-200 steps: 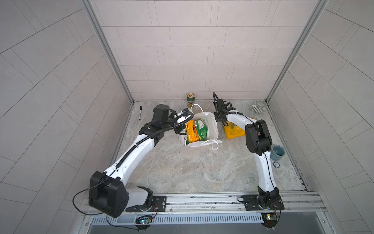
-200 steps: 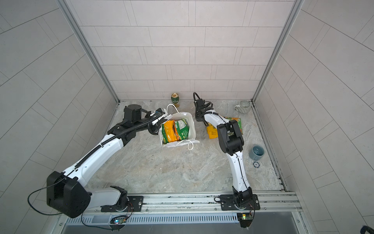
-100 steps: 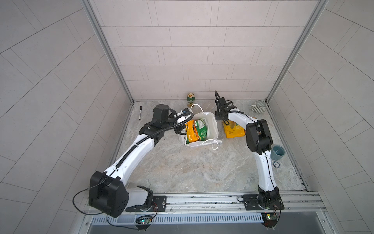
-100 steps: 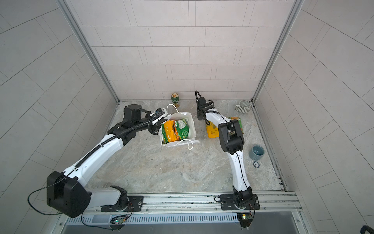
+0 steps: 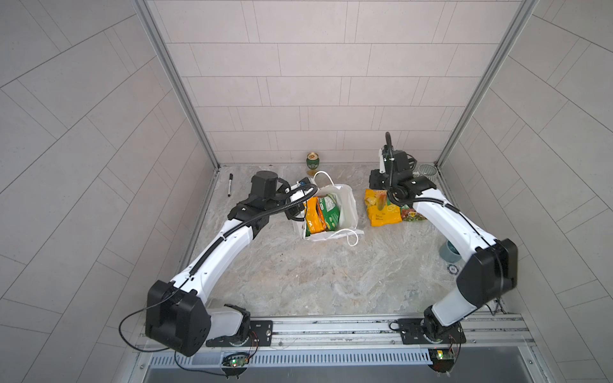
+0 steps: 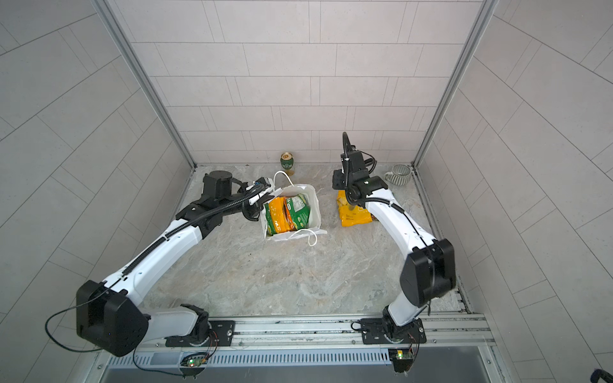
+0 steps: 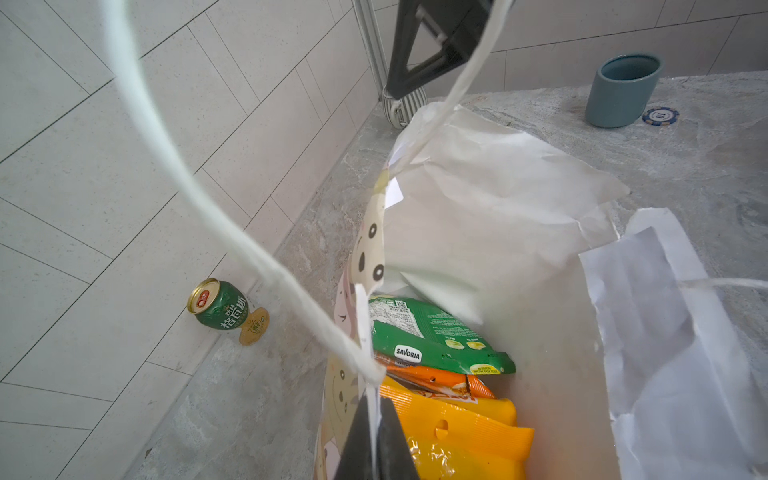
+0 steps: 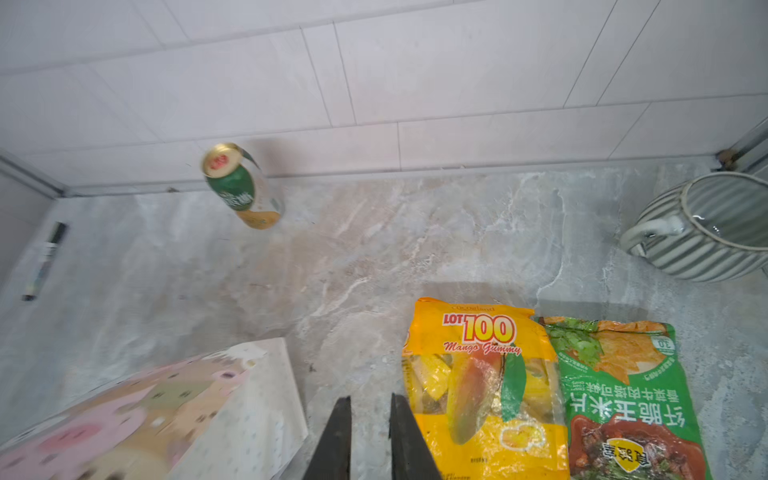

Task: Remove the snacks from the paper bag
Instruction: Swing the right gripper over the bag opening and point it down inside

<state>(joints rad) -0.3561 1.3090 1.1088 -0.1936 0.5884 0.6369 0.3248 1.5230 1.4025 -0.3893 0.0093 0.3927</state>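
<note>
Yellow packet down, right tool withdrawn, slightly parted, empty, left tool still pinching paper bag

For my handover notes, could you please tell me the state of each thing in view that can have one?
White paper gift bag: standing open, packets inside.
Left gripper: shut on the bag's rim.
Right gripper: slightly open, empty.
Yellow mango-gummy packet: out of the bag, lying flat.
Green Chinese-lettered packet: out, flat beside it.
Green-and-gold drink can: upright.
Grey striped mug: upright.
</note>
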